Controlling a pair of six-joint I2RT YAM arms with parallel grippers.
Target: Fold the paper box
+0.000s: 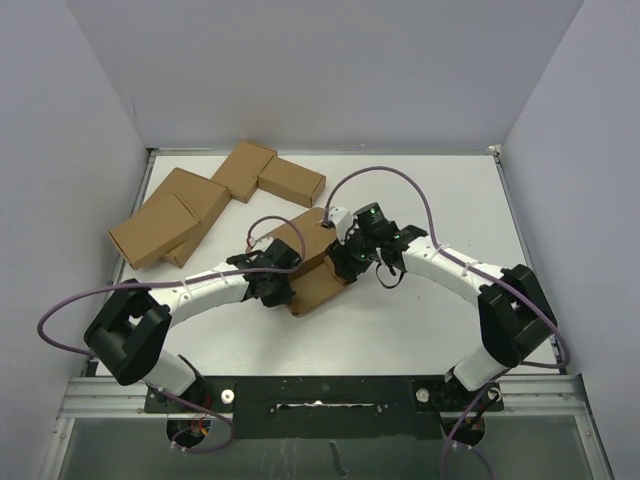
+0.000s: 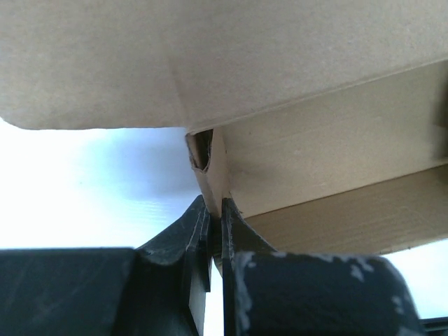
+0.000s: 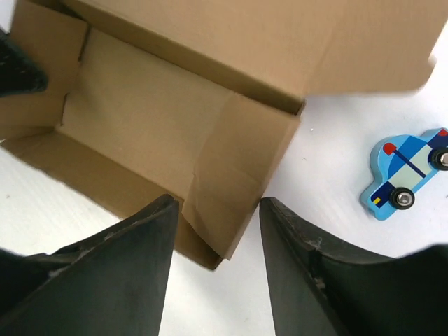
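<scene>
The paper box is a brown open carton lying at the table's middle, partly hidden under both grippers. My left gripper is at its left side. In the left wrist view that gripper is shut on a thin upright cardboard flap of the paper box. My right gripper is at the box's right end. In the right wrist view it stands open, its fingers either side of the end flap of the paper box, whose inside is bare.
Several closed brown cartons lie clustered at the back left of the white table. A blue toy police car lies on the table right of the box. White walls enclose the back and both sides.
</scene>
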